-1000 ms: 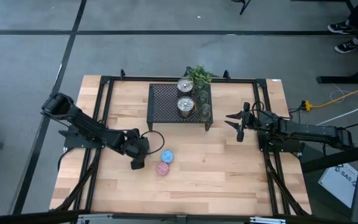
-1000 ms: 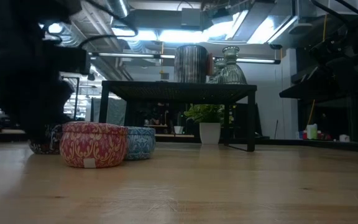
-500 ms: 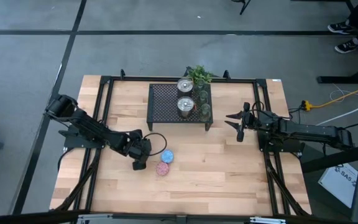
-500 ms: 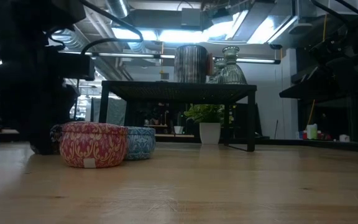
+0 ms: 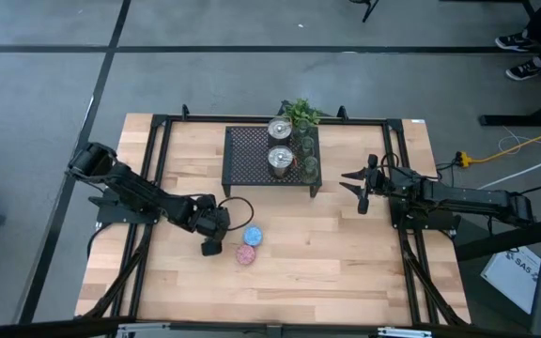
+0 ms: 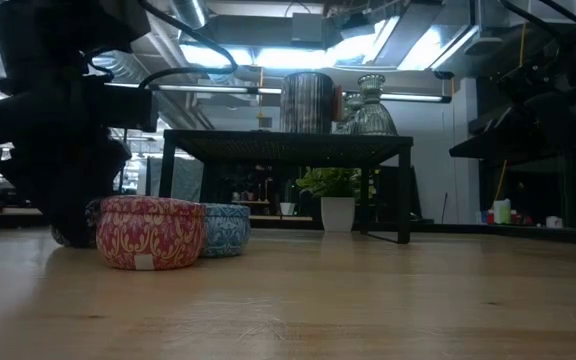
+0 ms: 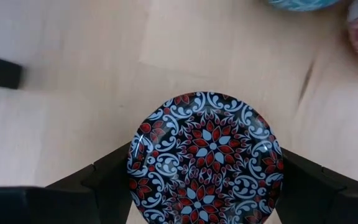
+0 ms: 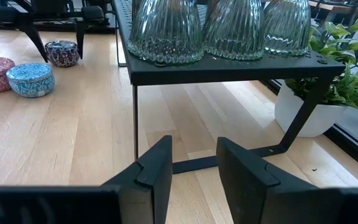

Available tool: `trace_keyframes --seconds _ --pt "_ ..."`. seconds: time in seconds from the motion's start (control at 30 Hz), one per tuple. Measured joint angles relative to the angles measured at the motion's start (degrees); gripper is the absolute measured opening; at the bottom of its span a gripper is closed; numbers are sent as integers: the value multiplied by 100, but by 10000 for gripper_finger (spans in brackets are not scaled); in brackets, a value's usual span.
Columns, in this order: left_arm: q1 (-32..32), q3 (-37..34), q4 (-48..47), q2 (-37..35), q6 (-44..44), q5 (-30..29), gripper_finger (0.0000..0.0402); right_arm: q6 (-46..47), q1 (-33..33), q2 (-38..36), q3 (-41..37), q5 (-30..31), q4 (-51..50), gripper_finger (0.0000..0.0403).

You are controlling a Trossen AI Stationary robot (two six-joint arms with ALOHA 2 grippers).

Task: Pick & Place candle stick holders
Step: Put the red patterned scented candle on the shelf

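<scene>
The left gripper is down low on the light wooden table, straddling a small round tin-style candle holder with a dark lid patterned in red, white and blue flowers. In the left wrist view its two dark fingers sit on either side of that lid, right up against its edges. Whether they're properly clamped or just framing it can't be told, and the holder sits on the wood.

Just beside it are two more little round holders: a pink one with a swirly pattern and a glittery blue one. They're right next to each other, with the pink one nearer the front edge of the table in the high view.

The black mesh rack stands at the back middle of the table. On top of it are two bigger shiny silver ribbed holders, one behind the other, and a row of three olive-green ribbed glass cups along the rack's right edge. A small green plant in a white pot sits just behind the rack.

The right gripper hovers above the table to the right of the rack, fingers partly apart with nothing between them.
</scene>
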Motion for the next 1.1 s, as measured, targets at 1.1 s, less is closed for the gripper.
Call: trace_keyframes --seconds 1.1 --pt "20 2463 -658 -947 2264 462 294 0 1 0 0 0 0 128"
